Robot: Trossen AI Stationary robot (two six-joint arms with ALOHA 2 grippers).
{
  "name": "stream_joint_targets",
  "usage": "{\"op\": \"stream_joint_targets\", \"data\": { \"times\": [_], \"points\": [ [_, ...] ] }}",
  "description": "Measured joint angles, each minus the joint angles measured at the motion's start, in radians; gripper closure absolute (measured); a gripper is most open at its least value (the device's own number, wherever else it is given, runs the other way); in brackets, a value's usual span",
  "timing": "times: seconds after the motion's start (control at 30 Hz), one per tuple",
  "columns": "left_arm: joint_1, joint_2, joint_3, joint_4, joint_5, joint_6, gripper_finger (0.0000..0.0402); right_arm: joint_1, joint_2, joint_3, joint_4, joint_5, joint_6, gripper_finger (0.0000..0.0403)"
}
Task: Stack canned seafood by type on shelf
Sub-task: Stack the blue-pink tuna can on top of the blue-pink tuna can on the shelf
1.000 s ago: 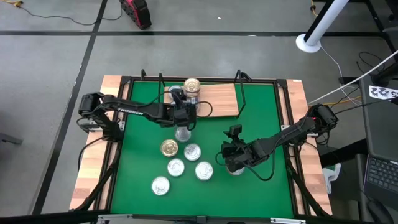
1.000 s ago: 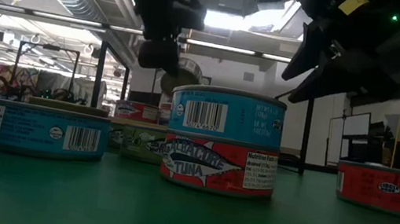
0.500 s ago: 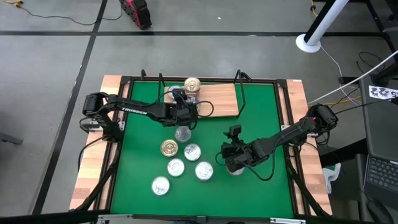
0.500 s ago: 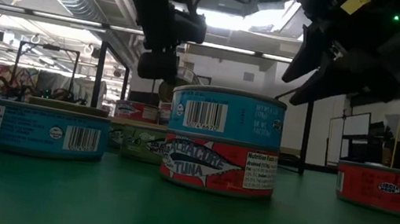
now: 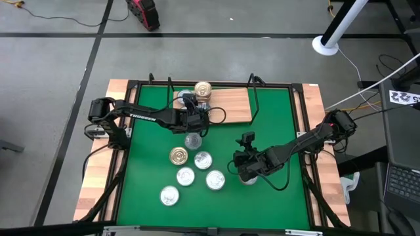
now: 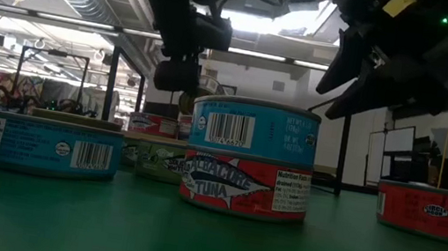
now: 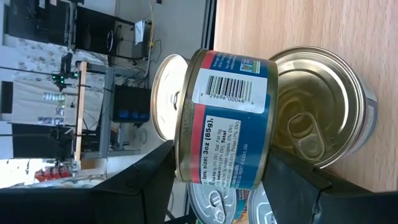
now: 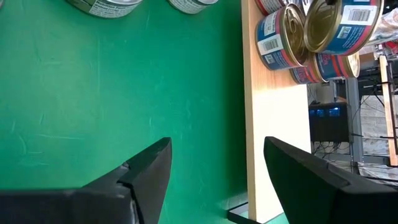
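Note:
My left gripper [image 5: 199, 105] [image 7: 221, 180] is shut on a blue-and-red labelled can [image 7: 224, 118] of seafood over the left end of the wooden shelf [image 5: 233, 105]. Just below the held can, a gold-lidded can [image 7: 317, 118] stands on the shelf board. Whether the two touch I cannot tell. In the high view my left gripper hides the held can. My right gripper [image 5: 246, 165] [image 8: 211, 174] hangs open over the green mat [image 8: 93, 93] with nothing between its fingers. The shelf [image 8: 277, 124] lies beyond it. My left gripper pinches the can between its two fingers, one at the top rim [image 7: 180, 165] and one at the bottom rim [image 7: 266, 163], on the can's near side. The fingers slant down from the table's left. The can sits upright, slightly tilted, over the gold-lidded can.
Several loose cans [image 5: 186, 176] lie on the mat's near left, one [image 5: 193, 139] below my left arm. The low view shows a two-can stack [image 6: 250, 156] between a blue can [image 6: 51, 149] and a red one [image 6: 433, 215]. A black frame [image 5: 298, 131] edges the mat.
My left gripper has sunk a little toward the shelf with its can, then kept still. The can has stayed upright in the hold.

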Motion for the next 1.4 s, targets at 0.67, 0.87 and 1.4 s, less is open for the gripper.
{"op": "stream_joint_targets", "data": {
  "times": [0.67, 0.87, 1.4],
  "points": [
    [-0.019, 0.005, -0.002, -0.012, 0.047, -0.055, 0.0148, 0.0, 0.0, 0.0, 0.0, 0.0, -0.007, 0.0148],
    [-0.024, 0.003, -0.002, -0.007, 0.037, -0.075, 0.0121, 0.0, 0.0, 0.0, 0.0, 0.0, -0.007, 0.0148],
    [-0.06, 0.003, -0.002, -0.091, 0.033, -0.068, 0.0119, 0.0, 0.0, 0.0, -0.001, 0.0, -0.008, 0.0148]
  ]
}}
